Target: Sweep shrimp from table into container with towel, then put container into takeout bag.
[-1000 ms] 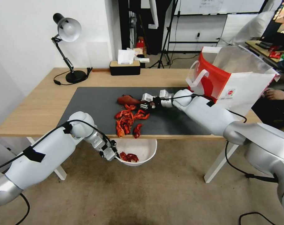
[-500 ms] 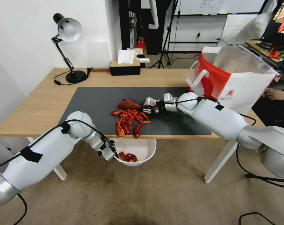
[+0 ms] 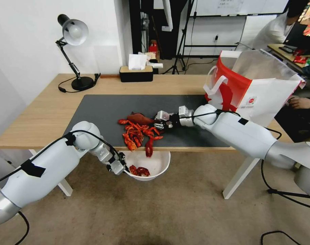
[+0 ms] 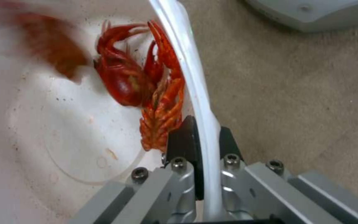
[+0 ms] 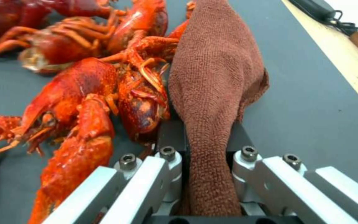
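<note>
Red-orange shrimp (image 3: 138,133) are heaped on the dark grey mat (image 3: 104,112) just ahead of the right gripper (image 3: 163,119), pressed against the rust-red towel (image 3: 140,118) that is clamped between its fingers (image 5: 171,155); in the right wrist view the cloth is seen bunched forward from the jaws with shellfish crowded along one side. One shrimp (image 3: 149,150) is caught hanging over the table (image 3: 42,115) edge, directly above the container (image 3: 158,163). That white bowl is held below the edge by the left gripper (image 3: 122,169), whose pads (image 4: 183,146) are closed on the thin rim, one inside and one outside. A few shrimp (image 4: 137,84) are already lying inside, close to the gripped rim. The sweeping is judged to be only partly done: most of the pile is left on the mat and must yet be pushed toward the edge. The takeout bag (image 3: 264,95) is standing open on the table, well behind the right gripper, and the bowl has not yet been placed in it.
</note>
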`<state>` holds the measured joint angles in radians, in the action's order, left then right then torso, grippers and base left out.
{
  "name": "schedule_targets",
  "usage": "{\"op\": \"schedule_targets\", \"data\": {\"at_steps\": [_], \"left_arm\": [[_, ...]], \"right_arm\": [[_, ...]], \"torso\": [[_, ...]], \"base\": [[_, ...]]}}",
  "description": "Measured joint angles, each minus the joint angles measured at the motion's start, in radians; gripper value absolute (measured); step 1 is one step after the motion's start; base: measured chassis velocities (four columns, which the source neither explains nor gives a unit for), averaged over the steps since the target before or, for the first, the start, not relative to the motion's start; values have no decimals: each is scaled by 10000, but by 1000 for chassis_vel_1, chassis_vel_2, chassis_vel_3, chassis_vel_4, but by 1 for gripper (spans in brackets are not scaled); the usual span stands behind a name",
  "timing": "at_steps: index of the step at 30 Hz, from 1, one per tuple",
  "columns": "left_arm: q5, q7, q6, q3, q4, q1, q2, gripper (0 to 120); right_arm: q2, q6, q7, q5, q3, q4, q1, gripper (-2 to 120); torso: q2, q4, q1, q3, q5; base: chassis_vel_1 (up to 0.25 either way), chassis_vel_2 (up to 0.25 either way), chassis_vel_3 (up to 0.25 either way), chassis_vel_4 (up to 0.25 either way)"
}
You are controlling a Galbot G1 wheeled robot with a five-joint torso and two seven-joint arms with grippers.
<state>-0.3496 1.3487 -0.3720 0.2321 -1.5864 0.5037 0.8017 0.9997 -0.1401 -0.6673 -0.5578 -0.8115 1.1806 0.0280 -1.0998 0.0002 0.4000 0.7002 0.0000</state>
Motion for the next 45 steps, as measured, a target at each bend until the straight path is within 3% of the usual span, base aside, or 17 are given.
{"op": "schedule_targets", "data": {"at_steps": [24,45], "left_arm": [[-12,55,171,93,-247,-2,-141,0],[11,76,230,155,-490,6,-354,0]], "right_arm": [[-1686,368,174,-13,609,2185,846,8],[-2474,498,207,-14,839,3685,1370,8]], "torso": [[0,-3,0,-1,0],[-2,-2,0,-3,0]], "base": [[0,0,0,0],[0,0,0,0]]}}
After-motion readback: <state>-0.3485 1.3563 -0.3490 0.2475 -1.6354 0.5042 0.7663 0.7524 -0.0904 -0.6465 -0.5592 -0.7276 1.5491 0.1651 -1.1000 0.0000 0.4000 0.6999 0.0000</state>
